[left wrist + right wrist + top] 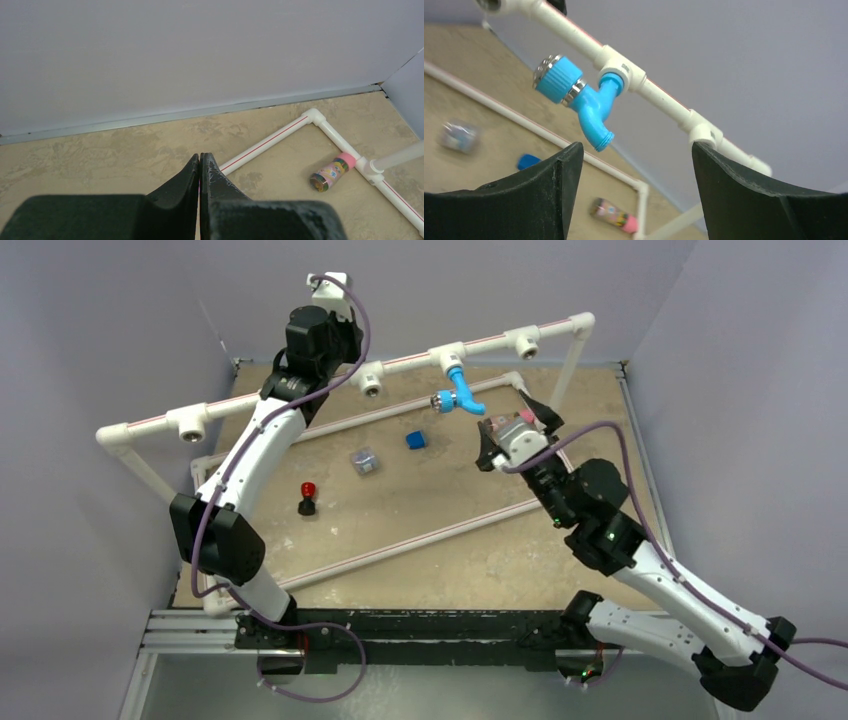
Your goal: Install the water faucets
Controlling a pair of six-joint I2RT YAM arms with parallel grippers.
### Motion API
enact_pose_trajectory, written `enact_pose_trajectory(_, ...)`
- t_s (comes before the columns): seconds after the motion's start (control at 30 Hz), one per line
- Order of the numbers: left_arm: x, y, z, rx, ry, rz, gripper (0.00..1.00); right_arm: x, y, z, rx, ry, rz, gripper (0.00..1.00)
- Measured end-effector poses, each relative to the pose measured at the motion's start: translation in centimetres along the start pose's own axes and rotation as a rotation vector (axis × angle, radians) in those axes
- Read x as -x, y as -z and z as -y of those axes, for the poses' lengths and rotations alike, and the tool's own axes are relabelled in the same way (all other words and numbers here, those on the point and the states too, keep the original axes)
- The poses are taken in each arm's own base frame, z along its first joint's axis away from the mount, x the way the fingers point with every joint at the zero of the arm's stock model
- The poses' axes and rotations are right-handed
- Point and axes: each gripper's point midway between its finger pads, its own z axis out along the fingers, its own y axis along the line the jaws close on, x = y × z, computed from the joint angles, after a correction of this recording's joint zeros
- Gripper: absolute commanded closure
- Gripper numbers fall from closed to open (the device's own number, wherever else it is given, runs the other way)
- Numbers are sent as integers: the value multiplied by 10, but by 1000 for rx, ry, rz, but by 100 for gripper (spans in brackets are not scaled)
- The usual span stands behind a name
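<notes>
While the right gripper hangs with its two fingers spread wide and nothing between them, I can see the water faucet just beyond the tips, touched by neither. Its inlet sits in a white tee fitting on the raised pipe rail. The ribbed knob with its silver end sticks out to the left along the rail, and the bent spout points down. From the top camera it is at the third fitting from the left (four fittings along that rail, the other three with open mouths). The left gripper is up near the back wall, its fingers pressed together tip to tip. On the table lie a dark-blue cube, a small clear box and a red-and-black piece, all well apart from both grippers. A cylinder with a pink cap lies against the floor pipe near the far corner.
</notes>
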Motion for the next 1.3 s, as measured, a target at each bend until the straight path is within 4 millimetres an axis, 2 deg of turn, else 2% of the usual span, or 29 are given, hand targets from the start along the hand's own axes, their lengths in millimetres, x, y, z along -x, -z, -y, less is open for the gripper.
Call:
enact_pose_trajectory(0.13, 0, 0, 0, 0, 0, 0, 100, -15, -13, -11, 71, 274, -35, 17)
enact_pose_trajectory(0.27, 0, 0, 0, 0, 0, 0, 100, -22, -26, -24, 134, 449, -32, 18)
enact_pose_trajectory(0.43, 0, 0, 0, 2, -1, 0, 100, -25, -45, -31, 152, 597, -24, 19)
enact_pose_trajectory(0.77, -1, -1, -1, 4, -2, -1, 100, -30, -75, -39, 105, 799, -17, 32)
enact_pose_trajectory(0.97, 0, -2, -1, 5, -2, 0, 100, -26, -83, -50, 100, 827, 6, 51)
enact_pose_trajectory(1.2, 0, -3, -2, 10, -3, 2, 100, -27, -86, -58, 88, 820, -4, 100)
enact_pose_trajectory(1.3, 0, -3, -2, 11, -3, 3, 100, -28, -86, -58, 73, 799, -14, 100)
